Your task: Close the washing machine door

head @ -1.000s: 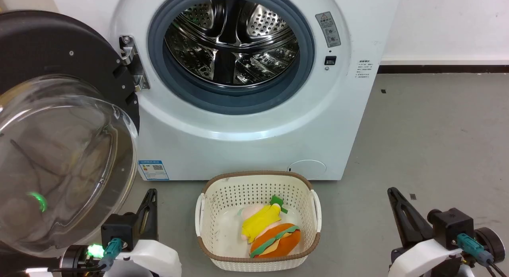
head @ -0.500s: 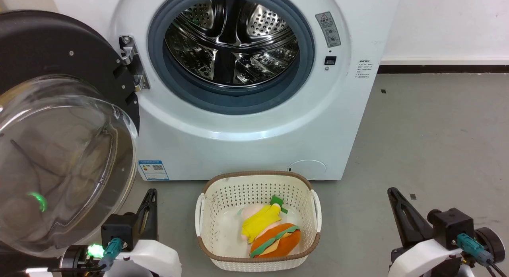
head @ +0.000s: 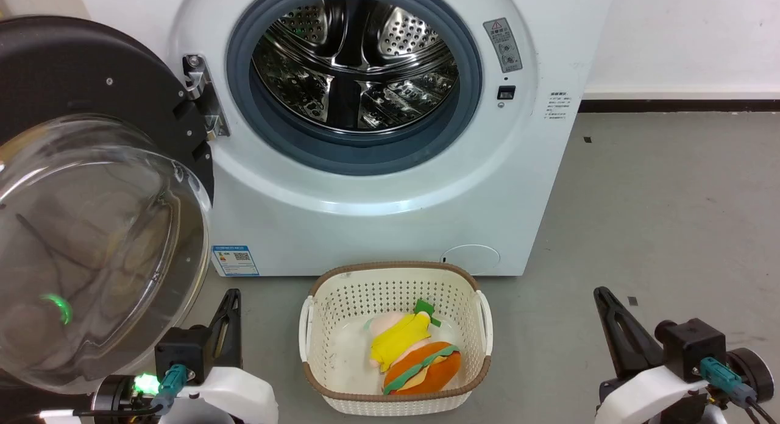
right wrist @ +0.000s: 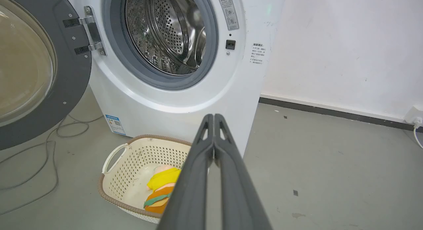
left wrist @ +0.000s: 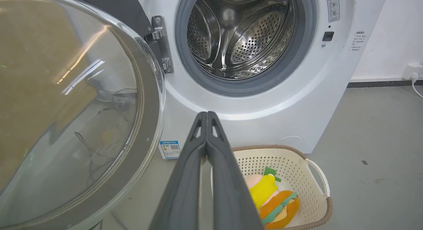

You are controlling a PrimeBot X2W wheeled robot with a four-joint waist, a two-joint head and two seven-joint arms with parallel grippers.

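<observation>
**Door.** The washing machine door (head: 97, 217) is swung wide open and hangs off the left side of the washing machine (head: 378, 229), carried by the metal hinge (head: 204, 101) at the porthole's left edge. Its inner face is turned away from the machine front, so the clear glass bowl bulges outward toward the robot. The door is round and has no distinct long axis; its plane stands upright.

**Left arm.** The left gripper (head: 230, 308) sits low in front of the washing machine's lower left corner, forearm level, fingers pointing toward the machine. The fingers are pressed together and hold nothing. The door's lower rim lies just to the left of the fingers, apart from them.

**Machine front.** The porthole is uncovered, showing the grey rubber ring (head: 353, 156) and the steel drum (head: 353, 64).

**Basket.** A cream basket (head: 317, 326) stands on the floor (head: 640, 217) directly before the washing machine, containing a plush toy (head: 414, 357).

**Right arm.** The right gripper (head: 603, 296) is low, in front of and beyond the washing machine's right edge, fingers together, empty, well apart from the door.
</observation>
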